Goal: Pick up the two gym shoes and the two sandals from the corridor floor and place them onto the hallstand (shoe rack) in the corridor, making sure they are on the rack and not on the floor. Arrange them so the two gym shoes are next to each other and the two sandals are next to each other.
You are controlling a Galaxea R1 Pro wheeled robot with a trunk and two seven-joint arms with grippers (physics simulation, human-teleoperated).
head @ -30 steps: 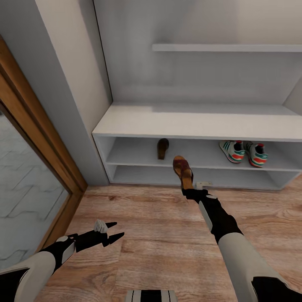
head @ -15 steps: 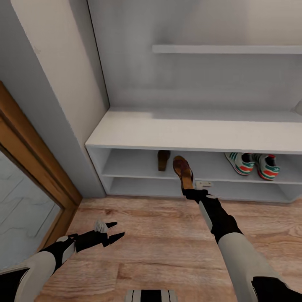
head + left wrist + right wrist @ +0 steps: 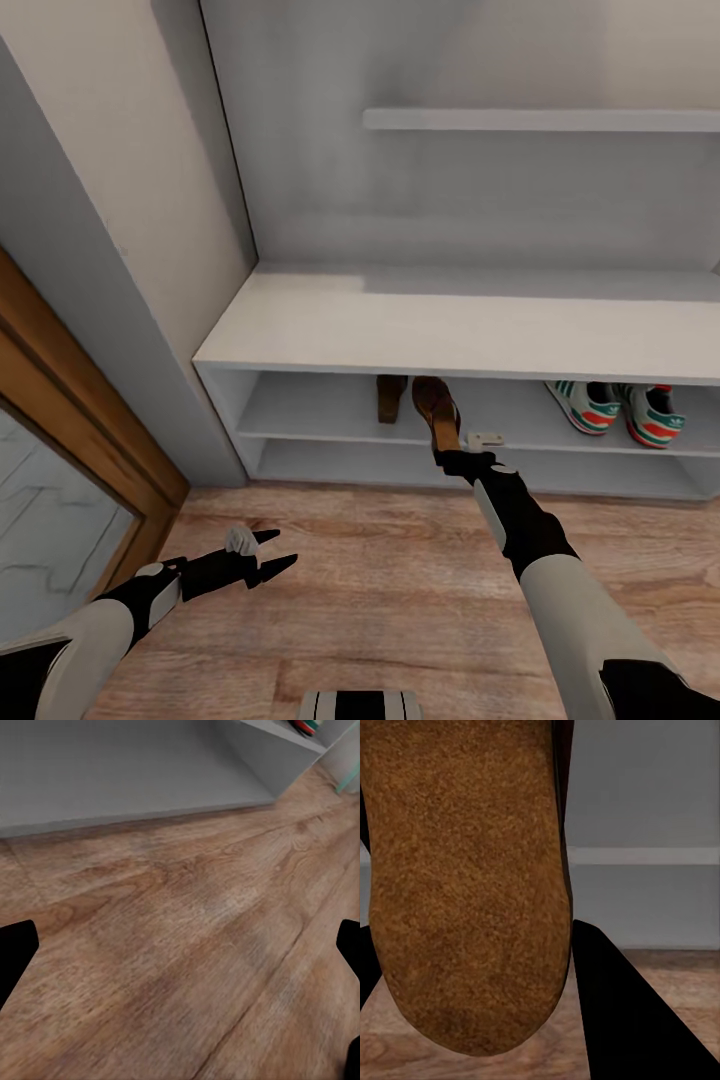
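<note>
Head view: left tool (image 3: 268, 561) hovers over the corridor floor (image 3: 400, 590), fingers apart, empty. On the hallstand (image 3: 300, 330) shelf lies 1 sandal (image 3: 390, 395); just beside it, the right tool (image 3: 447, 452) clamps the second sandal (image 3: 436, 408). Farther right sit 2 gym shoes (image 3: 615, 408).

Shelf (image 3: 330, 415) open left of parked sandal (image 3: 390, 398); gym shoes (image 3: 615, 408) block right

Your right arm reaches straight ahead toward the hallstand (image 3: 300, 330), its tool (image 3: 447, 447) clamped on a sandal (image 3: 434, 404). Your left tool (image 3: 262, 558) hangs low over the floor, well short of the hallstand, fingers spread.
</note>
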